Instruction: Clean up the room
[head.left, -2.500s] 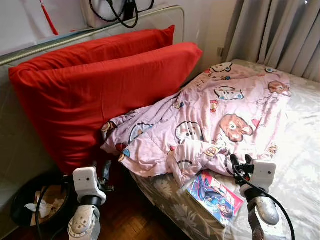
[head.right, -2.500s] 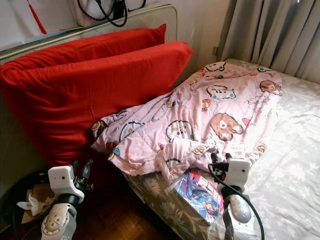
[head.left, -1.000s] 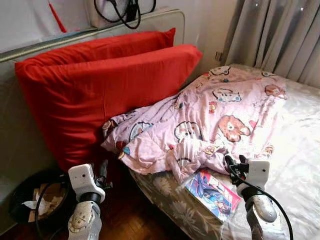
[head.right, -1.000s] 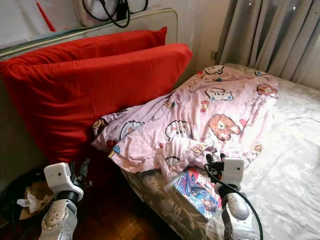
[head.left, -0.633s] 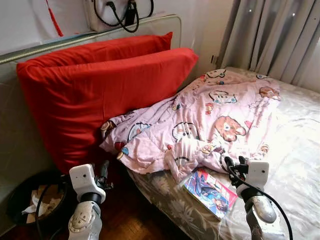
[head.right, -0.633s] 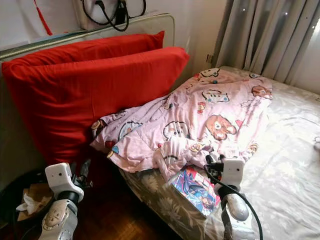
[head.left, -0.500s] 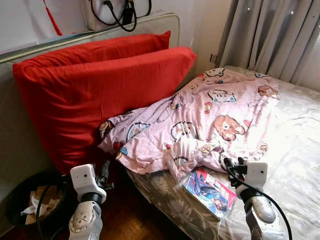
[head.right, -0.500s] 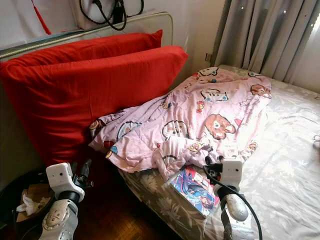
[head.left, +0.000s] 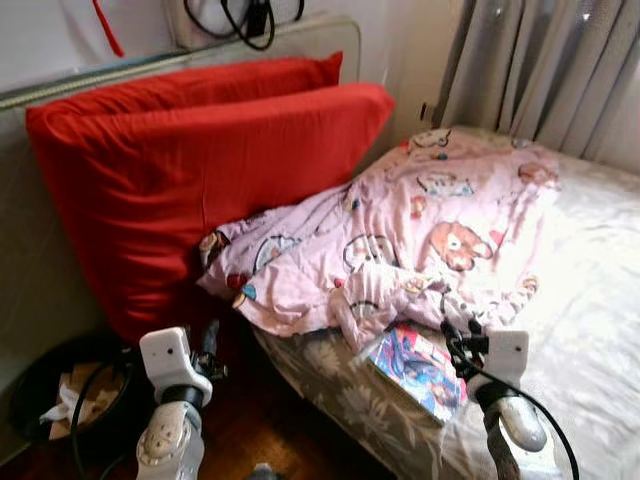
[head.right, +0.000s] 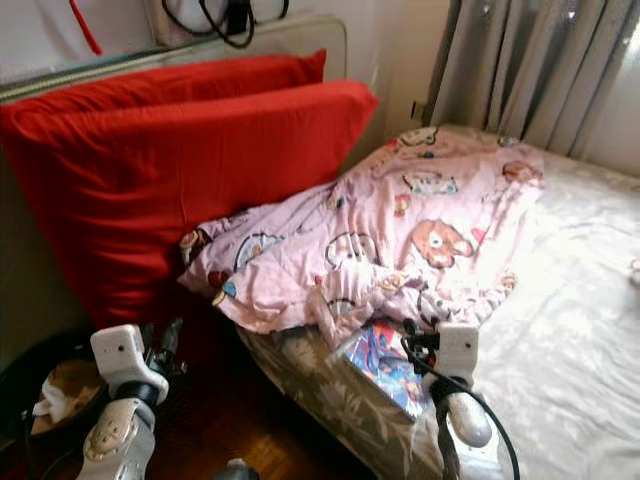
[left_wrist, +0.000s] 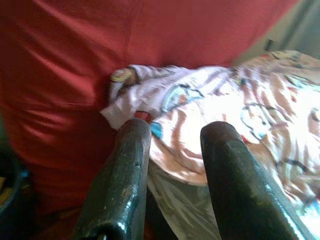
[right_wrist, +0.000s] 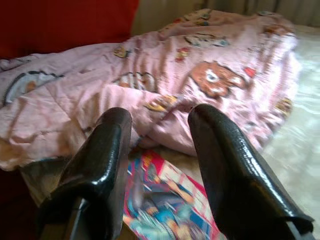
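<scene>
where red pillows (head.left: 200, 170) lean, a pink blanket (head.left: 420, 230) sprawls over the bed (head.left: 590, 300); each gripper gapes, empty.

Bright daylight comes in from the curtain (head.left: 545, 70) side and falls on the bed (head.left: 590, 300). The white sheet shines so much that its pattern almost washes out. The pink blanket (head.left: 420, 240) glows pale where the light hits it. The red pillows (head.left: 190, 170) are lit well, but the floor (head.left: 250, 430) and the black bin (head.left: 40, 400) beside the bed sit in deep shadow. Both eye views look soft and a little smeared. The wrist views are blurry too, with the black fingers (left_wrist: 125, 185) close up and shiny. The book (right_wrist: 165, 210) under the right hand (right_wrist: 157, 150) looks fuzzy.
</scene>
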